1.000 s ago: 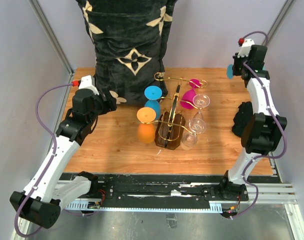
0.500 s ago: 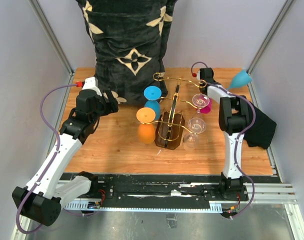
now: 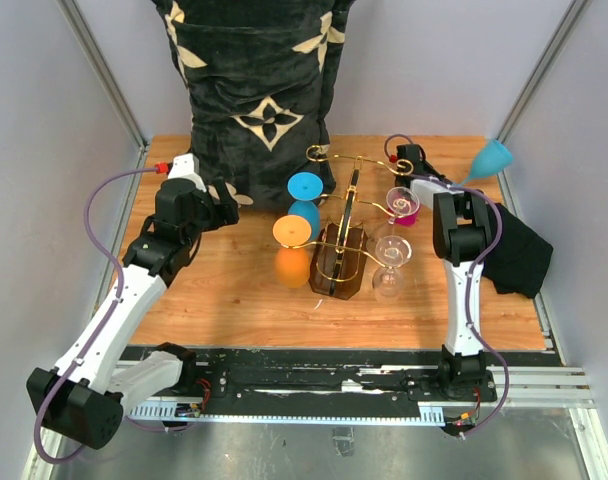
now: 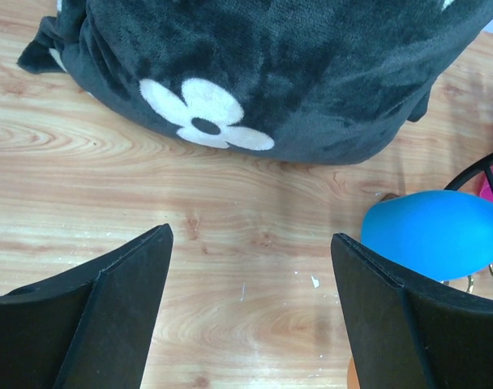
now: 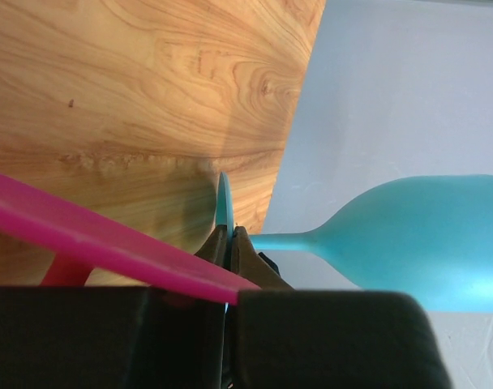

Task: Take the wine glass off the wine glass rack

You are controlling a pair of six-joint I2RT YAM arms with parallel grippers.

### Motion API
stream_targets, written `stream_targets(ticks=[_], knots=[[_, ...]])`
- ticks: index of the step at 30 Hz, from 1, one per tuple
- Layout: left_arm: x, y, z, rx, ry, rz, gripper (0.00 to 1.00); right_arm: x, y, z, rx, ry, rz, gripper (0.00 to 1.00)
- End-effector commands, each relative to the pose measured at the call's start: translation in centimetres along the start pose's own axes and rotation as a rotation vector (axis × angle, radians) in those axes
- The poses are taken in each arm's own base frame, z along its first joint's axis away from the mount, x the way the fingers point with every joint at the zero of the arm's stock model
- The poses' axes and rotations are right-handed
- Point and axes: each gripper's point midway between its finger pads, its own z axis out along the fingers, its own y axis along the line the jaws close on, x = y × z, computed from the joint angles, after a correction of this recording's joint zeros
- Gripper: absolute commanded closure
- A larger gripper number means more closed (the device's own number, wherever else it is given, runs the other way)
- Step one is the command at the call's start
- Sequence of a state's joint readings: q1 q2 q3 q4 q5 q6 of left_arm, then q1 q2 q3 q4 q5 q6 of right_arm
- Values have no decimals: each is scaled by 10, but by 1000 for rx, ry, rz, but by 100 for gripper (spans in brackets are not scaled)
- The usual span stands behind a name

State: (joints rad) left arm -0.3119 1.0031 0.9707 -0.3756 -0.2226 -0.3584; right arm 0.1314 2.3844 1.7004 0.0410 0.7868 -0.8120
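Light wood tabletop [image 3: 224, 290] fills the scene, with a dark flower-print cushion [image 3: 259, 90] standing at its far edge and the wine glass rack [image 3: 341, 262] in the middle. On the rack hang a blue glass [image 3: 306, 188], an orange glass [image 3: 292, 232] and a pink glass [image 3: 402, 205], with clear glasses [image 3: 392, 250] on its right side. The blue and orange ones show the foot upward, I think because the rack carries them by the foot. The teal wine glass [image 3: 491, 158] is already free from the rack: it is in the air near the far right corner of the tabletop, apart from the rack. The right hand [image 5: 230, 243] pinches it by the flat foot, probably because only this thin part fits between pressed fingers. Its long axis is almost upright, bowl pointing up, foot toward the hand. The left hand [image 4: 250, 316] is spread wide and holds nothing, high over the tabletop near the cushion and the blue glass
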Motion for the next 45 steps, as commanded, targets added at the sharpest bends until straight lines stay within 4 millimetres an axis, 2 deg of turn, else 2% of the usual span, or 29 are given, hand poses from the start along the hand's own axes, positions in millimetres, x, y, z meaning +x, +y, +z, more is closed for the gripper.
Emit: stream_targets(ticks=[1, 5, 13, 15, 19, 31, 37, 41, 45], knots=[[2, -2, 4, 12, -4, 22, 15, 8, 51, 5, -74, 42, -92, 99], [3, -1, 6, 8, 0, 31, 15, 5, 66, 3, -142, 41, -90, 98], [5, -3, 7, 16, 9, 31, 15, 7, 93, -1, -283, 36, -95, 76], [4, -3, 7, 18, 8, 32, 15, 8, 95, -1, -286, 44, -103, 74], [4, -4, 8, 19, 10, 33, 15, 7, 97, -4, -298, 40, -104, 58], [4, -5, 9, 22, 12, 34, 16, 6, 99, -12, -344, 29, -85, 56], [4, -5, 9, 20, 15, 38, 16, 5, 92, -21, -367, 26, -36, 53], [3, -5, 8, 23, 14, 34, 15, 1, 86, -33, -436, 24, 31, 52], [5, -5, 9, 19, 20, 35, 16, -7, 72, -55, -519, 18, 109, 50]])
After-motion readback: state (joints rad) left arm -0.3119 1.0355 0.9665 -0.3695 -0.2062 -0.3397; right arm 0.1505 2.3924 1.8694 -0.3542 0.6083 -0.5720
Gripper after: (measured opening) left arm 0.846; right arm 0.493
